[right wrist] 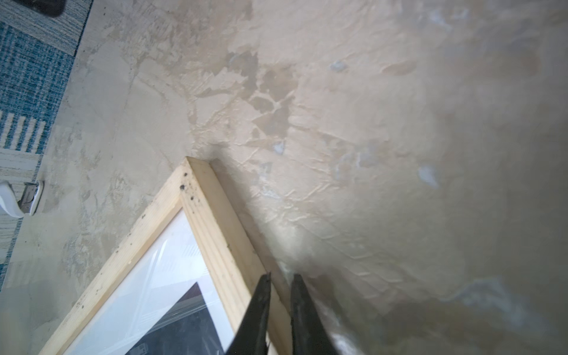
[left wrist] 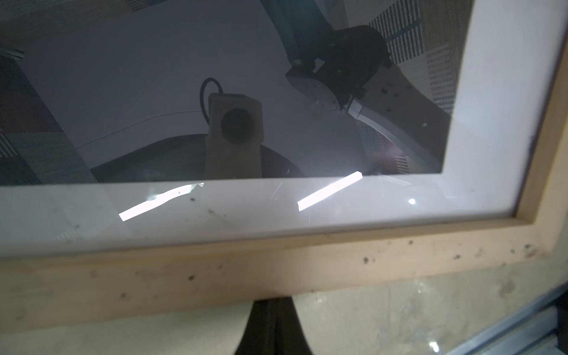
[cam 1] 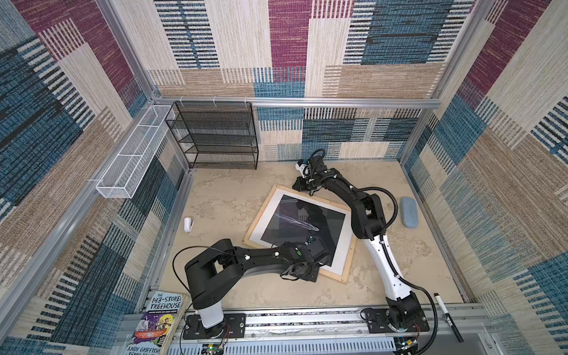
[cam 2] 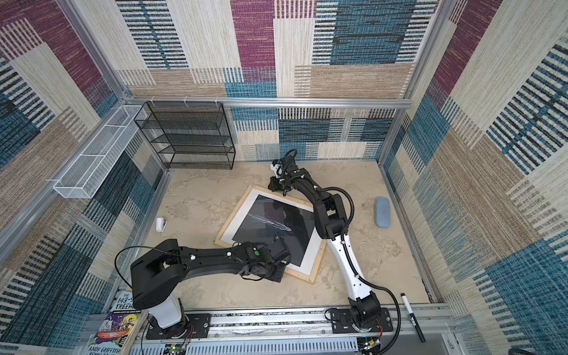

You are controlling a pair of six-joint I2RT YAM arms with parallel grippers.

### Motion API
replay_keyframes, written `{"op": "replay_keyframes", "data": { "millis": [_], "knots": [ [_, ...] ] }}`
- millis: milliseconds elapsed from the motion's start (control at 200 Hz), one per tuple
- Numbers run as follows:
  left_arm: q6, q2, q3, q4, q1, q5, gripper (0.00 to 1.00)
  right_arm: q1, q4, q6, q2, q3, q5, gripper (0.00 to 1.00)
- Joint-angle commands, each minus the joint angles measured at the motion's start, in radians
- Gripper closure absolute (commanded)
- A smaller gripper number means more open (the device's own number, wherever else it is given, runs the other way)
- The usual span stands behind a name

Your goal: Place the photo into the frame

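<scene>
The photo [cam 1: 307, 221] lies face up inside the frame [cam 1: 261, 214], its white margin close along the pale rails, under a pane that throws back reflections. The frame sits flat and skewed in the middle of the worktop [cam 1: 221, 196]. From where I stand the photo looks seated. The left gripper [left wrist: 272, 325], clenched on nothing, noses the near rail's outer edge. The right gripper [right wrist: 282, 274], jaws a sliver apart and empty, stands just outside the far corner. Any nudging should be gentle and level, both sides together, so nothing rides up. A small white clip-like thing [cam 1: 188, 224], a blue-grey case [cam 1: 409, 212] and a black mesh rack [cam 1: 215, 135] sit well apart; nothing blocks.
</scene>
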Motion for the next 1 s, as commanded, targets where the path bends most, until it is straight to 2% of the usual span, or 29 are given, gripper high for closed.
{"op": "replay_keyframes", "data": {
  "millis": [0,190,315,381,471,576,681,751,851,996],
  "knots": [
    [0.033,-0.022,-0.005,-0.030,0.011,-0.101,0.98,-0.005,-0.042,0.007,-0.006,0.017,-0.039,0.84],
    [0.041,-0.112,0.013,-0.090,0.042,-0.097,0.97,-0.079,-0.026,0.043,-0.050,0.047,-0.047,0.84],
    [0.068,-0.172,0.031,-0.176,0.105,-0.165,0.95,-0.139,-0.019,0.051,-0.138,-0.023,-0.031,0.85],
    [0.072,-0.202,0.026,-0.220,0.176,-0.208,0.95,-0.169,0.026,0.052,-0.219,-0.144,-0.008,0.85],
    [0.091,-0.247,-0.009,-0.224,0.306,-0.226,0.95,-0.213,0.143,0.071,-0.374,-0.392,-0.009,0.85],
    [0.114,-0.290,-0.049,-0.196,0.441,-0.258,0.95,-0.277,0.250,0.096,-0.532,-0.661,-0.069,0.85],
    [0.140,-0.306,-0.075,-0.149,0.565,-0.253,0.95,-0.349,0.312,0.111,-0.681,-0.898,-0.051,0.85],
    [0.147,-0.296,-0.083,-0.126,0.645,-0.234,0.97,-0.400,0.335,0.120,-0.762,-1.024,-0.026,0.85],
    [0.147,-0.265,-0.096,-0.088,0.749,-0.192,1.00,-0.490,0.389,0.144,-0.860,-1.193,-0.072,0.85],
    [0.153,-0.232,-0.117,-0.043,0.837,-0.136,1.00,-0.547,0.414,0.147,-0.962,-1.342,-0.056,0.85]
  ]
}}
